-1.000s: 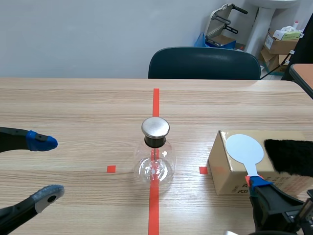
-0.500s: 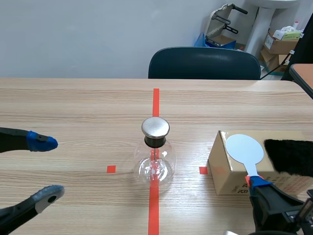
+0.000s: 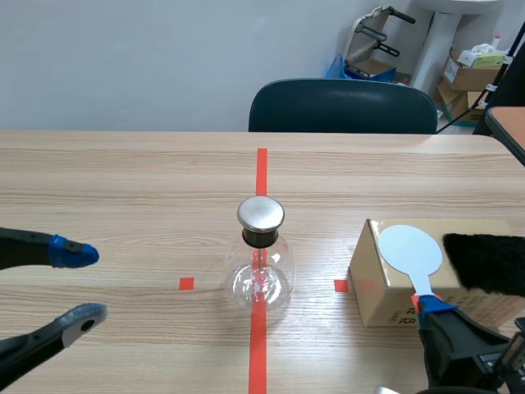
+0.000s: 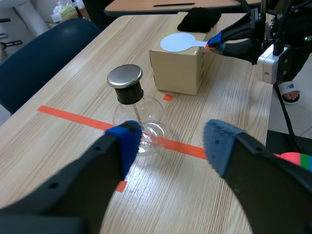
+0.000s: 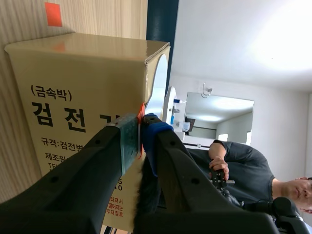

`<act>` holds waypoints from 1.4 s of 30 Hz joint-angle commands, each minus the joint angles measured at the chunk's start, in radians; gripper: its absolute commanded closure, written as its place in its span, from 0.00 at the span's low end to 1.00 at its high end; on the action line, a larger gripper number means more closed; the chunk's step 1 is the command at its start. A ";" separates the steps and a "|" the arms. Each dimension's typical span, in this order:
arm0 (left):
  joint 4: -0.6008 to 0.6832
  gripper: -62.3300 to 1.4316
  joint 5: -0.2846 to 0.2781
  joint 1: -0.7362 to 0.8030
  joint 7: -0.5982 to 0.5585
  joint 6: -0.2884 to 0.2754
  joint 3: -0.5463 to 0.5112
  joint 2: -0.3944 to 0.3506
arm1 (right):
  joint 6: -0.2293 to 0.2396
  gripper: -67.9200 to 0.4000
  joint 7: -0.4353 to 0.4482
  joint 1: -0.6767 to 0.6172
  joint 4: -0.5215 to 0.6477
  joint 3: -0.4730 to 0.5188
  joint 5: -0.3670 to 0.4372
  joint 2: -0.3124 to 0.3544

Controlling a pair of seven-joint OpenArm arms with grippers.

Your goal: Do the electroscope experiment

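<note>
1. Left gripper [image 3: 84, 285]: lower left of the scene view. Fingers partly open, nothing between them. Well apart from the flask. In the left wrist view [image 4: 170, 144], aimed toward the flask, which stands ahead of the blue pads.

2. Flask [image 3: 261, 267]: centre of the scene view, upright on the red tape line. Clear glass bulb, dark neck, round metal cap [image 3: 261, 213] on top, thin rod inside running down from the cap. Untouched by either gripper.

3. Box [image 3: 379, 287]: right of centre, tan cardboard, just beside a small red square mark. Serves as a stand for items 4 and 5.

4. Paddle [image 3: 410, 250]: pale round disc lying flat on the box top, handle pointing toward the lower right corner.

5. Black fur pad [image 3: 486, 261]: far right edge, on the box top, just beside the disc.

6. Right gripper [image 3: 431, 308]: lower right corner. Fingers closed tight on the paddle handle; in the right wrist view [image 5: 140, 139], pads pinching a thin red-orange strip at the box edge.

Step in hand, by judgement: taking up the paddle. Next move, likely: lift off the box, rub the disc on the fur, then carry it over to the metal cap without knocking the flask.
</note>
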 commanded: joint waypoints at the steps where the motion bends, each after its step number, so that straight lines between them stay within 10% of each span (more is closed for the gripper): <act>1: 0.022 0.69 -0.002 0.000 -0.014 0.002 -0.005 0.005 | -0.051 0.97 0.000 -0.010 0.040 0.002 0.000 0.007; 10: 0.021 0.91 0.001 -0.012 -0.023 0.008 -0.004 0.037 | -0.051 0.97 -0.022 -0.113 0.241 0.024 0.004 0.025; 20: -0.010 0.92 0.072 -0.163 0.095 -0.006 0.088 0.225 | -0.042 0.97 -0.085 -0.105 0.423 0.010 0.033 0.097; 42: -0.446 0.93 0.177 -0.524 0.152 -0.001 0.351 0.544 | -0.001 0.97 -0.311 0.182 0.237 -0.292 -0.008 0.135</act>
